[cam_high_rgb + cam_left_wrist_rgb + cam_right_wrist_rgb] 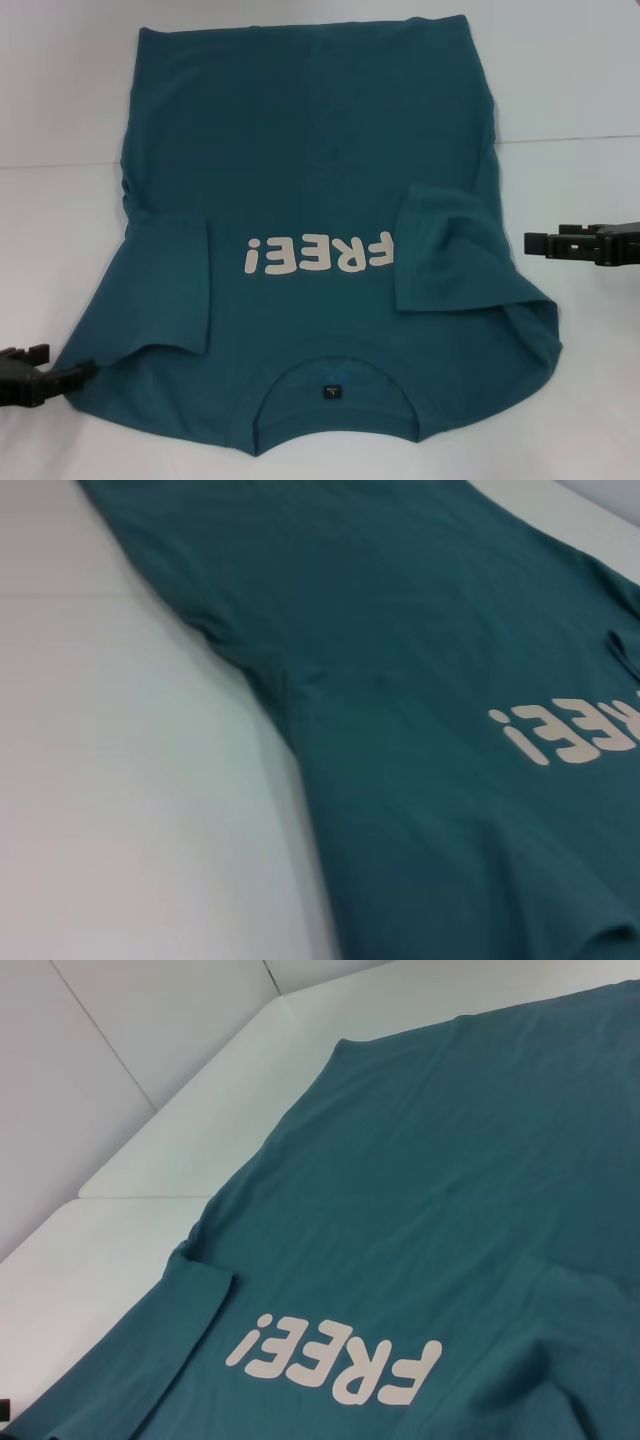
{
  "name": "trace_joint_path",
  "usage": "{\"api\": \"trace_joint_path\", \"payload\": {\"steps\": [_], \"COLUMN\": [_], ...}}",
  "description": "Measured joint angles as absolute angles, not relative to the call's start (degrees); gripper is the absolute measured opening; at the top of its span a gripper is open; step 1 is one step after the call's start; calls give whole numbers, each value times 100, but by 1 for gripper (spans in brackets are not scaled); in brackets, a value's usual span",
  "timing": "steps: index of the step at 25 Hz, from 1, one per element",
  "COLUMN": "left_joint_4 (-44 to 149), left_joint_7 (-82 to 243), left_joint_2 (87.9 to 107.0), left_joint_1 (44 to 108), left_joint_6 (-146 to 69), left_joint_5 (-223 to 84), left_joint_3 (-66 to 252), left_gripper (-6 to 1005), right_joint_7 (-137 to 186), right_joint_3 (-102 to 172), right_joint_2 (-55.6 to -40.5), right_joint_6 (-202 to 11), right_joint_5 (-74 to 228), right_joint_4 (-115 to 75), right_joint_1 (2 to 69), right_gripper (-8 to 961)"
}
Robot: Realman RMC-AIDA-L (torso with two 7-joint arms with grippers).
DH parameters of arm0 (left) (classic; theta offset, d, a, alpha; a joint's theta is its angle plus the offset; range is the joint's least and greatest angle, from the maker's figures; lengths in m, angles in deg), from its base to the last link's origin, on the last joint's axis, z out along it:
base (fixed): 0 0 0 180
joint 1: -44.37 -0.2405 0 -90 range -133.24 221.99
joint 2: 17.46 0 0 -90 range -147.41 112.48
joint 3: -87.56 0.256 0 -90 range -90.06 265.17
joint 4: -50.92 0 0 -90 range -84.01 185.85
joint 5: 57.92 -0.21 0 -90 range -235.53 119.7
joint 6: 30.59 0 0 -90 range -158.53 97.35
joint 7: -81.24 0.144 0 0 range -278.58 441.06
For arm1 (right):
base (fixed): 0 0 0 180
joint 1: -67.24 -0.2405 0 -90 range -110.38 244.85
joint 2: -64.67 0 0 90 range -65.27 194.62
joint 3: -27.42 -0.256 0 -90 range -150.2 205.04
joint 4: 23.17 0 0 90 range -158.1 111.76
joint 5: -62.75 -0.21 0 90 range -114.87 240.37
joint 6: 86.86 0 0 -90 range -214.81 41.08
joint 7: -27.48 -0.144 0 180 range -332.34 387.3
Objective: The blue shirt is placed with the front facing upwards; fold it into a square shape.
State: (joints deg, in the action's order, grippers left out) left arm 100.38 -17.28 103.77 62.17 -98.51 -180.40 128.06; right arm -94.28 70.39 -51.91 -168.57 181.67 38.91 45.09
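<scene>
Left claw (85, 370) low at the near shoulder edge, open, not pinching; blue shirt (310, 160) spread front-up on white counter (580, 90), both sleeves folded inward; right claw (532, 243) beside it, apart, grip unclear

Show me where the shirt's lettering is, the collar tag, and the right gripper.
lettering (317, 254), head view, middle of the cream "FREE!" print on the shirt's chest
collar tag (331, 391), head view, small dark tag inside the round collar
right gripper (535, 243), head view, dark finger end beside the shirt
</scene>
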Motion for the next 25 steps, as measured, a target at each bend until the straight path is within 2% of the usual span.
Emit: {"api": "trace_joint_path", "payload": {"steps": [9,14,21,25], "left_joint_4": [9606,9741,10290,10197], "left_joint_7": [-2043,-2037,-2002,-2054], "left_joint_2": [10186,10217,10412,10376], "left_joint_1": [6451,6389,6143,6150], "left_joint_6": [-10143,-10323,-10102,-10035], "left_joint_5": [-18112,-18072,-18088,-18147], "left_joint_3": [12838,12823,12606,12620], "left_gripper": [762,759,754,753], "right_joint_7": [-9434,-9436,-9432,-9428], "right_joint_3": [7040,7039,7040,7040], "right_joint_2": [-5109,-5097,-5097,-5098], "right_joint_6": [-16845,-16825,-16792,-16774], "right_joint_5": [18167,18169,18180,18224], "right_joint_4": [3689,3664,3643,3611], "right_joint_1": [4402,4391,4376,4353], "right_gripper": [819,817,816,816]}}
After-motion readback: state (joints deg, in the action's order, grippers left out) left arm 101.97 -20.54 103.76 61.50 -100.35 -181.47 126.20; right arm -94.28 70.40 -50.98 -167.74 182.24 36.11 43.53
